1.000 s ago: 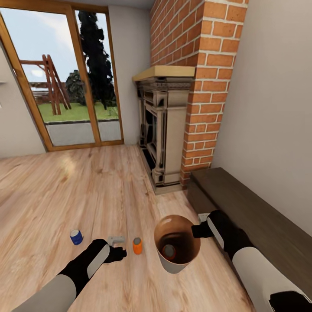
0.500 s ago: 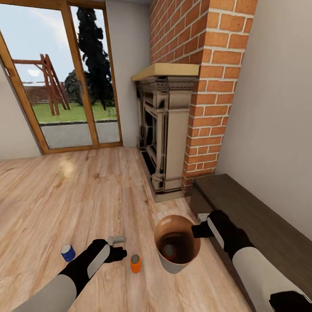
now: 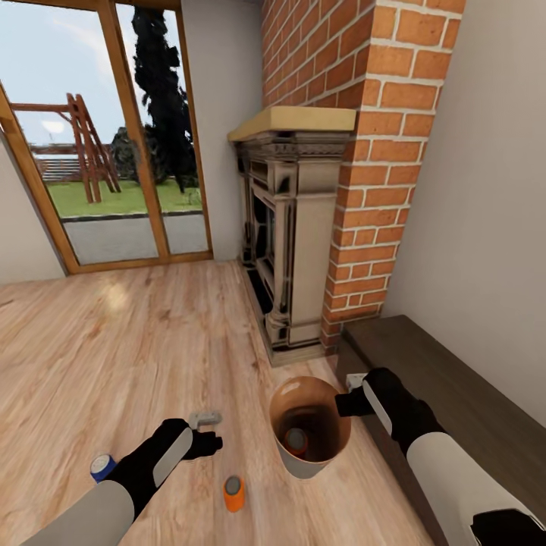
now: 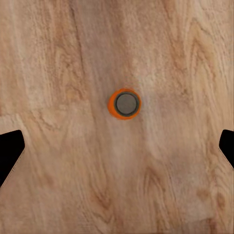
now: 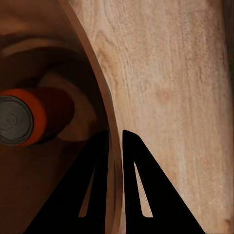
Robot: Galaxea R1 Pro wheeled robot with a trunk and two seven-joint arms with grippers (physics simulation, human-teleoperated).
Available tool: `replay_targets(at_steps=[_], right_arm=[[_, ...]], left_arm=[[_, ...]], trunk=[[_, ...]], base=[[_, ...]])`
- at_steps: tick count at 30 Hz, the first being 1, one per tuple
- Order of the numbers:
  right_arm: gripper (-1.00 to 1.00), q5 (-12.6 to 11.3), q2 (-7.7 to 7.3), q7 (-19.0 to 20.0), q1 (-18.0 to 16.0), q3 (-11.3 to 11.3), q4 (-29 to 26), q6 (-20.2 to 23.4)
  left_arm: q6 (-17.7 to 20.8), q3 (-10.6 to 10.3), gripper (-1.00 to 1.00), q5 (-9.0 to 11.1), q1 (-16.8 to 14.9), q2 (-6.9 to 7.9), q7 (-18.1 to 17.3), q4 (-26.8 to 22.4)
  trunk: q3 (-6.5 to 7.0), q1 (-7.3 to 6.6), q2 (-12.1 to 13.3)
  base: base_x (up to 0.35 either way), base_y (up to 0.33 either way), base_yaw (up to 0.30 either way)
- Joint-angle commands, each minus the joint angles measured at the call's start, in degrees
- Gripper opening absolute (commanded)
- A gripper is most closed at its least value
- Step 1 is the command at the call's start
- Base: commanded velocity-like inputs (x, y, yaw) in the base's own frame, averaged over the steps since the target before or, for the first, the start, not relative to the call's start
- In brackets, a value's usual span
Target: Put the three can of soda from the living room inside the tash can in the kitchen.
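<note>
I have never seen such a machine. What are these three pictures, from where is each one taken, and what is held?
This is a simulated robot with two arms. The large picture comes from a camera on its head, looking down over both arms. The other two come from cameras near each gripper.

The right gripper is shut on the rim of the bin, one finger inside and one outside, as the right wrist view shows. An orange can already lies inside the bin.

The left gripper is open and holds nothing. Its wrist camera looks straight down at a second orange can, which stands upright on the wood floor. A blue can stands beside the left arm.
</note>
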Motion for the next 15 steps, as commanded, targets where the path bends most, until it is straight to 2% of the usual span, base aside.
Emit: replay_targets(at_steps=[1,6,15], right_arm=[[-1.00,-1.4,0.01,0.3,0.0,-0.1,0.0,0.1],[-1.00,-1.4,0.00,0.3,0.0,-0.1,0.0,0.1],[-1.00,-1.4,0.01,0.3,0.0,0.0,0.0,0.2]], left_arm=[[-0.1,0.0,1.00,0.0,0.0,-0.02,0.0,0.0],[-0.4,0.0,1.00,-0.1,0.0,-0.11,0.0,-0.1],[-1.2,-0.1,1.00,-0.1,0.0,-0.35,0.0,-0.1]], trunk=[[0.01,0.00,0.0],[0.01,0.00,0.0],[0.01,0.00,0.0]], base=[[0.327,0.000,0.000],[0.202,0.000,0.000],[0.021,0.000,-0.039]])
